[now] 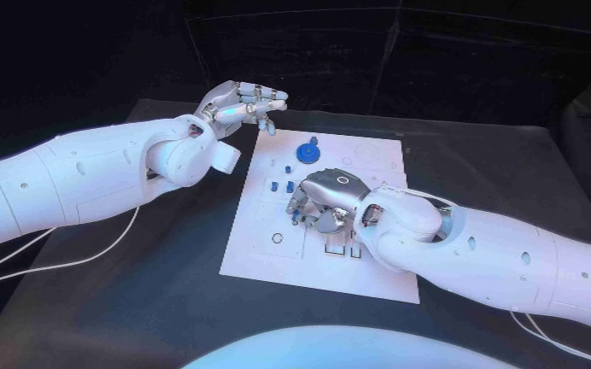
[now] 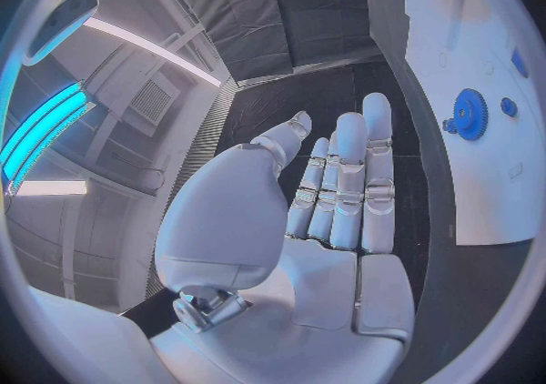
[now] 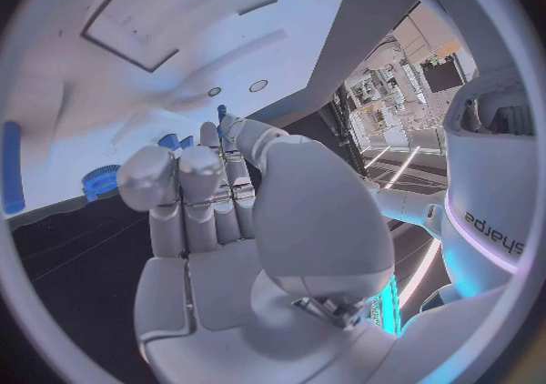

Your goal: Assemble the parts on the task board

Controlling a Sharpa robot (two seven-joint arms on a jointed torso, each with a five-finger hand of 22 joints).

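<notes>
- Right hand [image 1: 330,201] sits nearest you in the head view, low over the middle of the task board [image 1: 277,254], back of the hand up, fingers curled down toward the plate.
- It most likely holds a small blue part: the right wrist view shows its fingers [image 3: 205,188] bent in close together with small blue pieces at the tips.
- Left hand [image 1: 242,104] is raised off the board's far-left corner, over the black table [image 1: 148,301]; fingers loosely apart and it holds nothing. Left wrist view shows the palm flat and fingers [image 2: 353,184] extended, nothing in them.
- Blue gear [image 1: 307,155] lies on the board's far half, just beyond the right hand; you also see it in the left wrist view [image 2: 469,115].
- Small blue knob [image 1: 314,140] sits just beyond the gear, touching it.
- Several small blue parts [image 1: 278,186] stand on the board left of the right hand's fingers, near them.
- Long blue bar [image 3: 12,179] shows on the board in the right wrist view, well apart from the hand.
</notes>
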